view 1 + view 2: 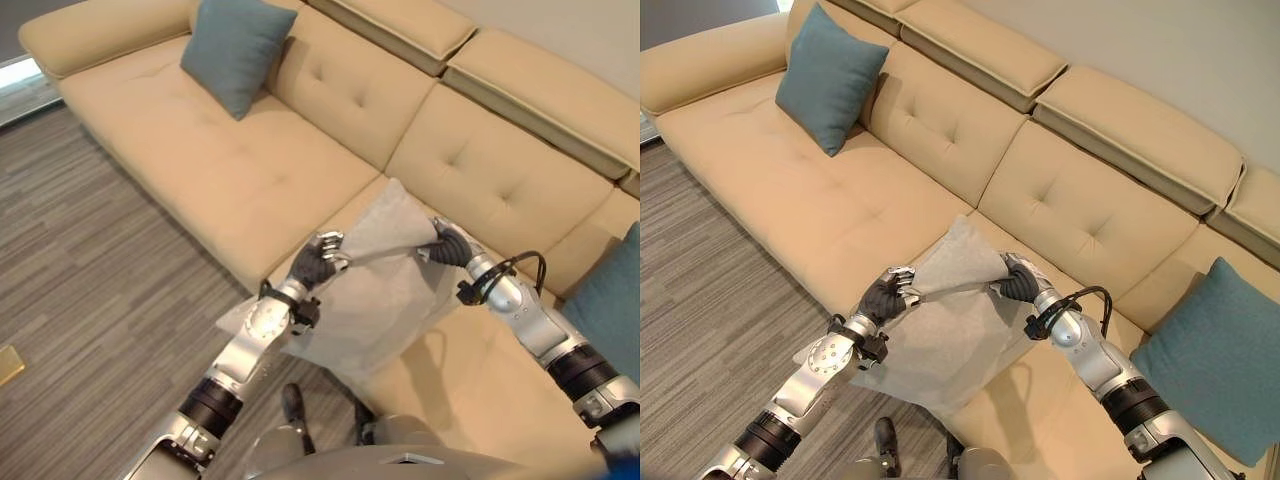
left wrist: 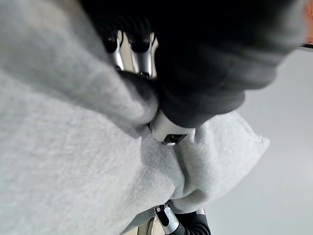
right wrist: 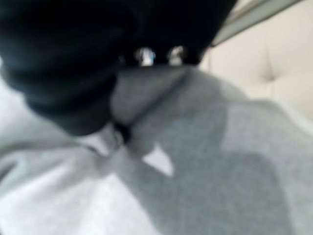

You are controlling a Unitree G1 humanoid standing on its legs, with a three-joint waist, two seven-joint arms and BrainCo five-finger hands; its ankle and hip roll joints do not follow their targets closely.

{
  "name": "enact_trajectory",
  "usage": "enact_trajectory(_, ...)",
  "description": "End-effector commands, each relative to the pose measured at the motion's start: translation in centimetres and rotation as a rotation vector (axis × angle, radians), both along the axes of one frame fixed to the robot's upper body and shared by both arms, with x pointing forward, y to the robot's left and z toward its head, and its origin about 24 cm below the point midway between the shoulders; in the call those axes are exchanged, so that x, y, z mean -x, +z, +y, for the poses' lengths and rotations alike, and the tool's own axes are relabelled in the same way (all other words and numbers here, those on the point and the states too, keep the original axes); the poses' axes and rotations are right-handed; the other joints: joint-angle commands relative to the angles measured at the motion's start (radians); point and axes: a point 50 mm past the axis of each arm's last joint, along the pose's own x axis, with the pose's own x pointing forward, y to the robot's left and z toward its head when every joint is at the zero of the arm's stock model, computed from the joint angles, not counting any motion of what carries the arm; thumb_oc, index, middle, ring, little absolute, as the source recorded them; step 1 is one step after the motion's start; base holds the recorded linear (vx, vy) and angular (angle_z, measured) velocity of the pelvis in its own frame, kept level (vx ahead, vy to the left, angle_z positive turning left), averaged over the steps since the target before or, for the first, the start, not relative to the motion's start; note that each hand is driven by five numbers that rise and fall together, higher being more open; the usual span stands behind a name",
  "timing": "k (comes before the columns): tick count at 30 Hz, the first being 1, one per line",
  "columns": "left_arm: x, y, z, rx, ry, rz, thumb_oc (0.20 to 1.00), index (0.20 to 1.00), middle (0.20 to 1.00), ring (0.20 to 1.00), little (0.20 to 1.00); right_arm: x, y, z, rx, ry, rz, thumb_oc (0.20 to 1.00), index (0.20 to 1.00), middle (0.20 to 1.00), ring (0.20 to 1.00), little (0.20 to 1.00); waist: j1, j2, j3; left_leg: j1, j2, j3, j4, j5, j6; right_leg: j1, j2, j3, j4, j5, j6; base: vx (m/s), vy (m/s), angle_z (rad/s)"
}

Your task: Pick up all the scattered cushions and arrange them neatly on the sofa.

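Both hands grip the grey cushion [image 1: 950, 330] at once, left hand [image 1: 883, 295] and right hand [image 1: 1017, 280] each clenched on an edge, carrying it over the sofa [image 1: 870, 200] seat. 2 teal cushions already sit at 11 and 4 o'clock. Next move, I'd guess: prop it against the backrest.

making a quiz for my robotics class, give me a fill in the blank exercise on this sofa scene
1. The left hand and right hand both grip a soft ____ fabric cushion.
2. The beige tufted sofa carries ____ square teal cushions, one and another.
3. The gripped cushion is held over the sofa's front ____.

Missing words: grey; two; edge
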Motion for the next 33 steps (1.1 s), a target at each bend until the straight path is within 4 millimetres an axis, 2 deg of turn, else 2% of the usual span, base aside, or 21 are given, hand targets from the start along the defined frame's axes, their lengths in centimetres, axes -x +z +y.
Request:
enact_trajectory(1, 0.7, 1.7, -0.7, 0.056, -0.041, -0.129, 0.200, 0.200, 0.200, 0.200, 0.200, -1.6, 4.1, -0.6, -0.101, -0.046, -0.176, 0.200, 0.200, 0.200, 0.200, 0.200, 0.007, -0.045, -0.088, 0.052, -0.042, -0.009, 0.072, -0.190, -0.050, -0.044, -0.009, 0.016, 0.001, 0.028, 0.072, 0.00, -0.019, -0.16)
enact_trajectory(2, 0.5, 2.9, 2.0, 0.116, 0.136, -0.184, 0.200, 0.200, 0.200, 0.200, 0.200, -1.4, 5.4, -0.4, -0.017, 0.033, -0.200, 0.200, 0.200, 0.200, 0.200, 0.200, 0.153, -0.017, -0.066, -0.009, -0.086, -0.295, 0.195, -0.181, -0.061, 0.013, -0.014, 0.079, 0.015, 0.020, 0.078, 0.00, -0.007, -0.09)
enact_trajectory(7, 0.7, 2.5, 2.0, 0.111, 0.141, -0.165, 0.200, 0.200, 0.200, 0.200, 0.200, -1.1, 4.9, -0.5, -0.023, 0.023, -0.189, 0.200, 0.200, 0.200, 0.200, 0.200, 0.141, -0.015, -0.096, 0.028, -0.063, -0.280, 0.146, -0.163, -0.062, 0.030, -0.008, 0.055, 0.004, 0.006, 0.060, 0.03, -0.034, -0.14)
enact_trajectory(18, 0.6, 2.6, 1.5, 0.111, 0.123, -0.160, 0.200, 0.200, 0.200, 0.200, 0.200, -0.7, 4.9, -1.0, -0.035, 0.008, -0.191, 0.200, 0.200, 0.200, 0.200, 0.200, 0.130, -0.017, -0.099, 0.048, -0.041, -0.297, 0.135, -0.155, -0.078, 0.059, 0.003, 0.023, 0.000, -0.020, 0.034, 0.00, -0.025, 0.06)
enact_trajectory(20, 0.6, 2.7, 1.4, 0.112, 0.115, -0.164, 0.200, 0.200, 0.200, 0.200, 0.200, -0.7, 4.9, -1.3, -0.036, -0.001, -0.194, 0.200, 0.200, 0.200, 0.200, 0.200, 0.127, -0.020, -0.094, 0.033, -0.038, -0.298, 0.149, -0.156, -0.084, 0.055, 0.003, 0.018, 0.003, -0.026, 0.028, -0.07, -0.030, 0.22)
enact_trajectory(23, 0.3, 2.9, 0.7, 0.126, 0.088, -0.169, 0.200, 0.200, 0.200, 0.200, 0.200, -0.6, 5.4, -2.1, -0.030, -0.023, -0.214, 0.200, 0.200, 0.200, 0.200, 0.200, 0.125, -0.042, -0.059, -0.062, -0.016, -0.276, 0.319, -0.173, -0.125, 0.057, -0.019, -0.011, 0.016, -0.042, 0.013, -0.07, 0.008, 0.50)
enact_trajectory(25, 0.3, 3.0, 0.8, 0.125, 0.099, -0.169, 0.200, 0.200, 0.200, 0.200, 0.200, -0.8, 5.6, -2.1, -0.022, -0.023, -0.221, 0.200, 0.200, 0.200, 0.200, 0.200, 0.132, -0.044, -0.052, -0.083, 0.004, -0.283, 0.331, -0.177, -0.130, 0.055, -0.027, -0.013, 0.024, -0.039, 0.018, -0.01, 0.094, 0.29)
enact_trajectory(29, 0.2, 3.2, 1.1, 0.131, 0.120, -0.178, 0.200, 0.200, 0.200, 0.200, 0.200, -0.9, 5.9, -2.1, -0.012, -0.029, -0.234, 0.200, 0.200, 0.200, 0.200, 0.200, 0.141, -0.041, -0.053, -0.094, 0.052, -0.306, 0.256, -0.127, -0.146, 0.062, -0.042, -0.009, 0.021, -0.046, 0.037, 0.07, 0.149, -0.03)
enact_trajectory(30, 0.2, 3.2, 1.1, 0.134, 0.124, -0.173, 0.200, 0.200, 0.200, 0.200, 0.200, -1.0, 5.9, -2.3, -0.001, -0.035, -0.233, 0.200, 0.200, 0.200, 0.200, 0.200, 0.138, -0.032, -0.060, -0.077, 0.063, -0.302, 0.211, -0.128, -0.142, 0.064, -0.043, -0.007, 0.021, -0.052, 0.041, 0.12, 0.220, -0.13)
enact_trajectory(32, 0.2, 3.0, 1.0, 0.127, 0.116, -0.164, 0.200, 0.200, 0.200, 0.200, 0.200, -0.9, 5.6, -2.8, 0.012, -0.057, -0.226, 0.200, 0.200, 0.200, 0.200, 0.200, 0.134, -0.018, -0.072, -0.047, 0.067, -0.294, 0.164, -0.119, -0.139, 0.067, -0.056, -0.008, 0.026, -0.061, 0.054, 0.14, 0.288, -0.13)
enact_trajectory(33, 0.2, 3.1, 1.0, 0.121, 0.104, -0.168, 0.200, 0.200, 0.200, 0.200, 0.200, -0.9, 5.5, -2.7, 0.022, -0.060, -0.228, 0.200, 0.200, 0.200, 0.200, 0.200, 0.127, -0.017, -0.074, -0.042, 0.050, -0.291, 0.170, -0.125, -0.129, 0.059, -0.074, 0.006, 0.041, -0.053, 0.061, 0.13, 0.306, -0.28)
